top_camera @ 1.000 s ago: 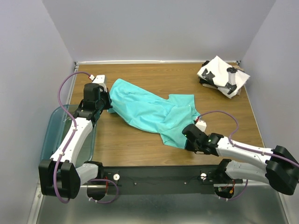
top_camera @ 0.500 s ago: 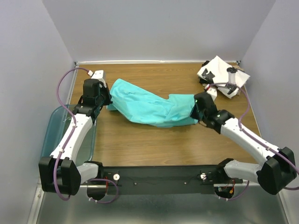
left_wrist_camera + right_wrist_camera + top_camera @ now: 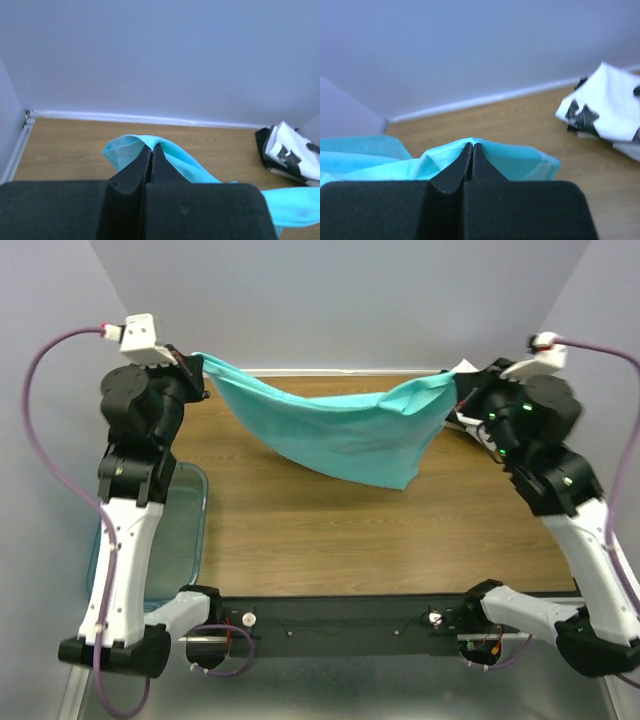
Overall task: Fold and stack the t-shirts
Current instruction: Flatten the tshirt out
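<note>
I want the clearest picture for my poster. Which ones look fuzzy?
Top view: sharp and evenly lit, teal shirt crisp. Left wrist view: fairly clear, a little soft far off. Right wrist view: fuzziest, white shirt blurry.

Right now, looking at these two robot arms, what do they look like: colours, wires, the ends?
The left arm and right arm have white shells with bulky black joints. A purple cable loops off each, reaching a small white box at the wrist. The left tool and right tool are each two matte black fingers tapering to a thin wedge.
</note>
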